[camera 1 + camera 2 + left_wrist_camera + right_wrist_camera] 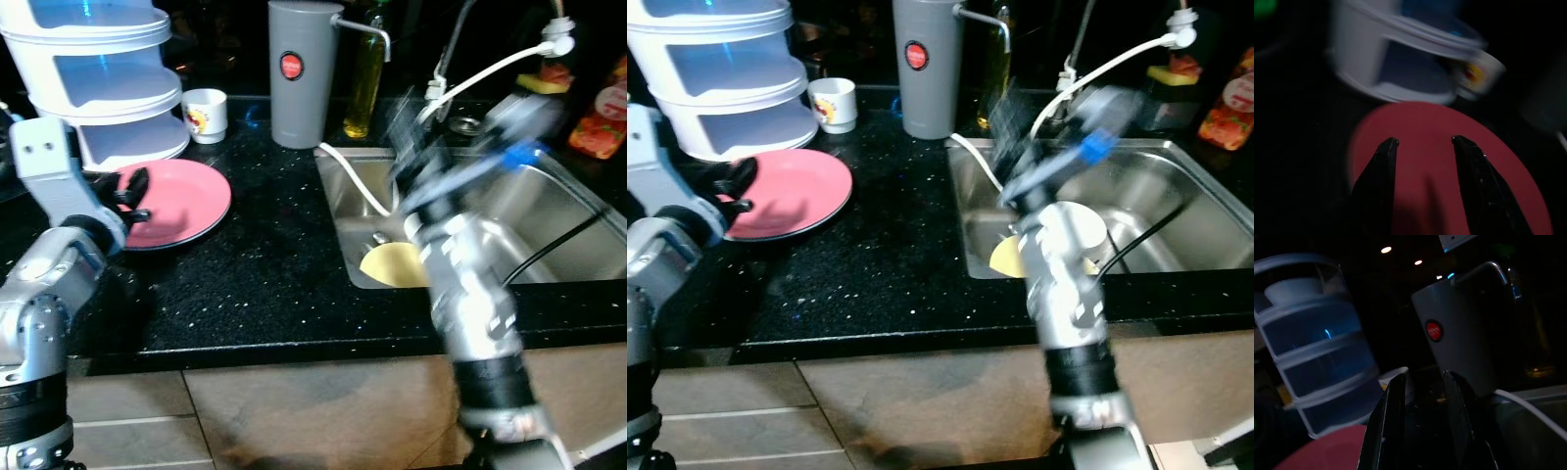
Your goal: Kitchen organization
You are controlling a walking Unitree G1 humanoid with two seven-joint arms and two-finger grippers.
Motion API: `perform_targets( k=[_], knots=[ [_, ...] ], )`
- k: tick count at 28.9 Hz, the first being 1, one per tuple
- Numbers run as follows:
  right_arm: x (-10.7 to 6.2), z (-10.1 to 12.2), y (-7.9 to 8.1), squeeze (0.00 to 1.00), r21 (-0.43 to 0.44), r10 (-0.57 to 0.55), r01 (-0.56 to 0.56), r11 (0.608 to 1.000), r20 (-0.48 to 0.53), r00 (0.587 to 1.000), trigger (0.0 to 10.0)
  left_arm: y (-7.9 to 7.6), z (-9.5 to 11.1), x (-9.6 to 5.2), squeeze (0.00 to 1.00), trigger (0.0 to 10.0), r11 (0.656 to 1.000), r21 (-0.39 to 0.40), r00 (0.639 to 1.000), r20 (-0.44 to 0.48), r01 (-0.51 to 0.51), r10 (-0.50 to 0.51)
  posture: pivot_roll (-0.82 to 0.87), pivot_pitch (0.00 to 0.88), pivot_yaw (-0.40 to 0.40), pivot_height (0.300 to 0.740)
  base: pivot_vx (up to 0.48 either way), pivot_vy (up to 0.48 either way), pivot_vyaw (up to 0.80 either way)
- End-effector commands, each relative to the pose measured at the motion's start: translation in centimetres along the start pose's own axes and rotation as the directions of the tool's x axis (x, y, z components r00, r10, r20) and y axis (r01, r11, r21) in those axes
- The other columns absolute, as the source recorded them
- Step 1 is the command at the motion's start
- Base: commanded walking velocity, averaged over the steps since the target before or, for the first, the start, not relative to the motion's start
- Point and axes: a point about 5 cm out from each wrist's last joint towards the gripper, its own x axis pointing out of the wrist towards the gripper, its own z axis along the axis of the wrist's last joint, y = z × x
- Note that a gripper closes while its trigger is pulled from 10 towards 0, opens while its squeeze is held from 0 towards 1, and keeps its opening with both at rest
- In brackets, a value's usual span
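Four stacked white plastic tiers make up the rack (103, 83) at upper left on the speckled black counter (265, 264). One round, glossy pink plate (181, 201) lies just in front of it, with the left gripper (1422, 144) hanging over the plate, fingers spread and empty. One small white mug (206, 115) and one tall grey cylinder jug (299, 73) stand behind. Further right, one steel sink (549, 230) holds one yellow disc (392, 264). Blurry right gripper (1422, 377) sits over the sink, fingers slightly parted, nothing held.
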Motion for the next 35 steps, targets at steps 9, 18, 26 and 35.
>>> perform_targets(
  k=[9, 18, 26, 35],
  knots=[
    [0.4, 1.7, 0.2, 0.0, 0.007, 0.009, -0.009, 1.0, 0.005, 1.0, 10.0, 1.9, -0.8, 2.5, 0.0, 10.0, 0.881, -0.399, 0.967, -0.115, -0.255, 0.228, 0.19, 0.006, -0.022, 0.74, 0.0, 0.0, 0.0],
    [0.3, 1.7, 0.4, 0.0, 0.008, 0.004, -0.004, 1.0, -0.003, 1.0, 10.0, 1.6, -2.6, 3.2, 0.0, 10.0, 0.811, -0.511, 0.954, -0.233, -0.285, 0.188, 0.18, 0.013, -0.024, 0.74, 0.0, 0.0, 0.0],
    [0.3, 1.7, 0.4, 0.0, 0.008, 0.004, -0.004, 1.0, -0.004, 1.0, 10.0, 1.8, -3.0, 3.2, 0.0, 10.0, 0.798, -0.52, 0.947, -0.251, -0.305, 0.199, 0.18, 0.013, -0.024, 0.74, 0.0, 0.0, 0.0],
    [0.6, 1.8, 0.3, 0.0, 0.007, 0.01, -0.01, 1.0, -0.016, 1.0, 10.0, 1.2, -6.4, 2.4, 0.0, 6.0, 0.814, -0.499, 0.919, -0.38, -0.296, 0.102, 0.19, 0.014, -0.046, 0.74, 0.0, 0.0, 0.0]
  ],
)
